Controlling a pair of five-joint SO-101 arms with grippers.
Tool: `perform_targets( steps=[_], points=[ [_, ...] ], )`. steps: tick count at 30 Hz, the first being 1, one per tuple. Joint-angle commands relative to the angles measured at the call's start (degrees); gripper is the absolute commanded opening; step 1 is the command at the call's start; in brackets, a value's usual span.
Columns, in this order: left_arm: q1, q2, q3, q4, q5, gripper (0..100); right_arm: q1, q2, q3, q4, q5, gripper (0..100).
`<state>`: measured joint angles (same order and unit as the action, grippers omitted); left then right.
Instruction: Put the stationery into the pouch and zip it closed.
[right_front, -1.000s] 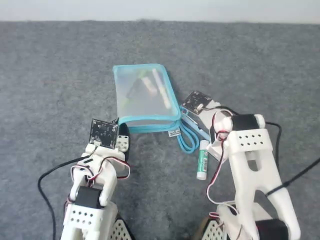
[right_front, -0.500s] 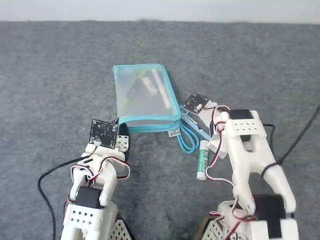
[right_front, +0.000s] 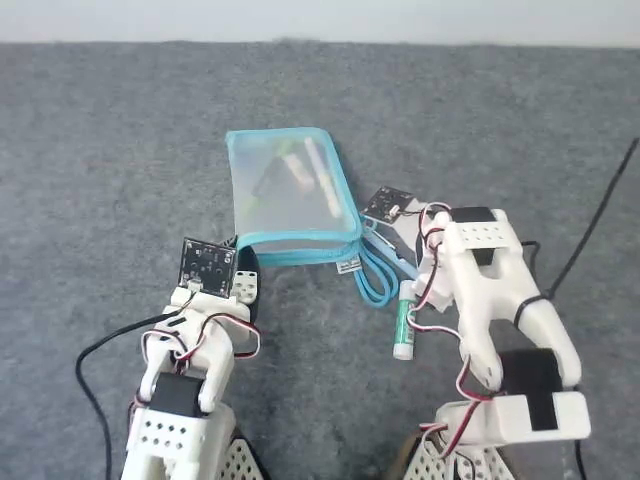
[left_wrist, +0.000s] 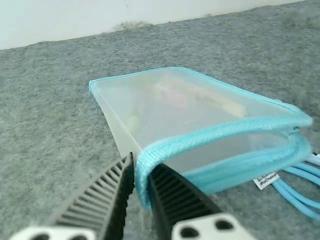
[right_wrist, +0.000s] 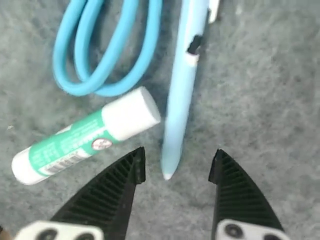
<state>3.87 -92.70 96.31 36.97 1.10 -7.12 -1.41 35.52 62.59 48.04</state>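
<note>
1. While the left gripper (left_wrist: 141, 167) is clamped shut on the rim corner of the pouch (left_wrist: 200, 115), treat that arm as the anchor. The pouch lies on the bench (right_front: 120, 150) with that corner held up, and several items show through its wall.
2. The right gripper (right_wrist: 179, 154) is partly open and holds nothing. It hangs over the pen (right_wrist: 182, 85), whose tip lies between the jaws.
3. The pen lies flat on the bench, near the zip end of the pouch. The glue stick (right_wrist: 85, 140) lies just beside it, with its cap close to the barrel. The cord (right_wrist: 100, 50) loops on the same side.
4. Step in hand, as judged: grasp the pen.
5. Recommended approach:
   - Shift along the barrel, away from the narrow tip.
   - Set the jaws square across the barrel.
   - Check that the jaw on the glue-stick side clears the cap and the cord.
   - Lower until the jaws flank the barrel, then close.
6. Risk: a grip at the tip may let the pen pivot or slip.
</note>
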Motion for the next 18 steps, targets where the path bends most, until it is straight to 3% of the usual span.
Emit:
perform_targets(
  steps=[1, 11, 18],
  points=[
    [-0.3, -1.0, -3.1, -1.1, 0.0, 1, 0.6, 0.0, -3.0, -1.4, 0.7, 22.0],
    [-0.3, -1.0, -3.1, -1.1, 0.0, 1, 0.6, 4.2, -3.3, -4.4, 0.7, 21.5],
    [-0.3, -1.0, -3.1, -1.1, 0.0, 1, 2.3, 7.0, -3.3, -4.1, 0.4, 3.4]
  ],
)
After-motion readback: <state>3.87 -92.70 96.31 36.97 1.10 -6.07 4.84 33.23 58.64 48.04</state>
